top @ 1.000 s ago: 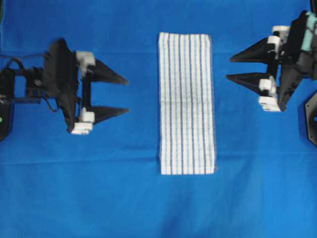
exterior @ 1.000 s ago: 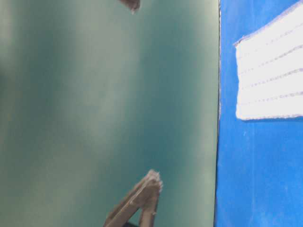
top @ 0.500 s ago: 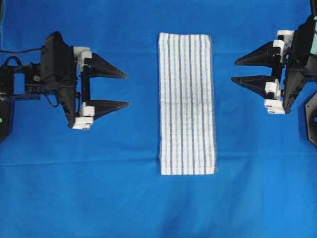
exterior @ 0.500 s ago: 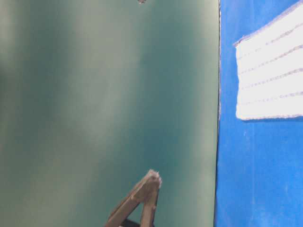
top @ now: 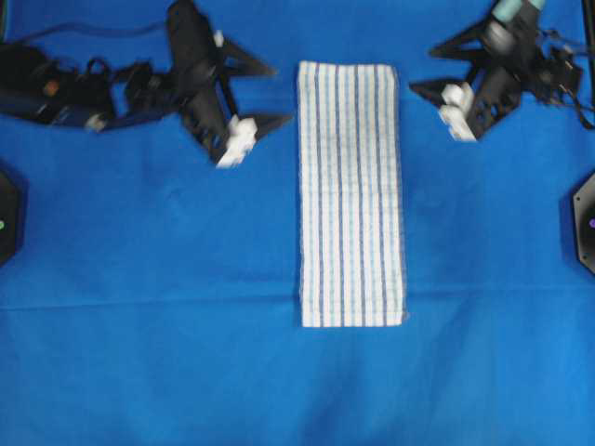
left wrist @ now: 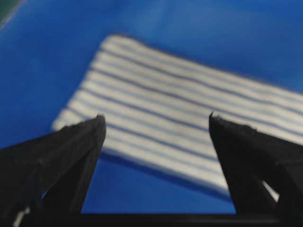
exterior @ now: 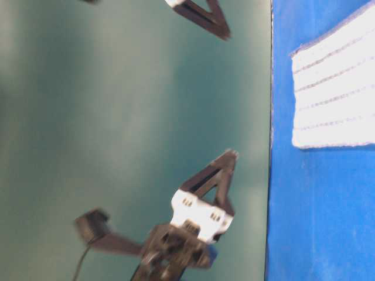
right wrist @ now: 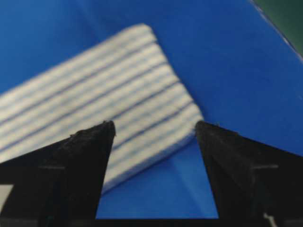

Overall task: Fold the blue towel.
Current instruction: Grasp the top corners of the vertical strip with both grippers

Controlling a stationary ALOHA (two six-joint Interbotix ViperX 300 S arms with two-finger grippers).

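While towel lies: we see white rectangular woven cloth with thin dark-blue stripes [top: 350, 193] flat mid-counter on plain blue sheet [top: 186, 353]
Left hand [top: 270, 94]: spread, empty, beside cloth's far-left corner
Right hand [top: 424, 70]: spread, empty, beside far-right corner

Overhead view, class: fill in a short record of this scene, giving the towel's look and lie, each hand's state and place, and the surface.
towel: blue towel, white with thin blue stripes, lying flat as a long strip
left hand: left hand, open, beside the towel's top left corner, not touching
right hand: right hand, open, beside the top right corner, not touching
surface: blue sheet
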